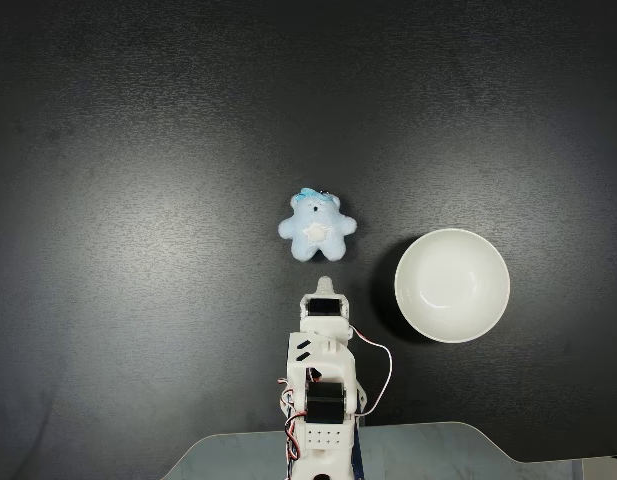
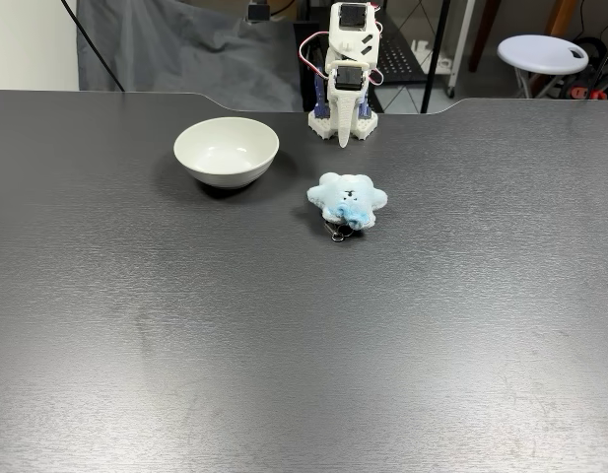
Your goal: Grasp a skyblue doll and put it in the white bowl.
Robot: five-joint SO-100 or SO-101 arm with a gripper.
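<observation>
gripper (image 1: 325,283) closed, empty, folded at table's (image 2: 136,345) arm-side edge | doll (image 1: 317,226) mid-table; bowl (image 1: 452,285) beside | risk: fluffy doll slips from pinch; descent nudges bowl

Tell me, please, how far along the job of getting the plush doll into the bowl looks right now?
Nothing looks done yet. The skyblue doll lies on the black table, beside the white bowl, which holds nothing. Nothing is in hand: the gripper sits folded at the arm's base, short of the doll, fingers together. Reaching, grasping, carrying and dropping the doll into the bowl all remain.
</observation>
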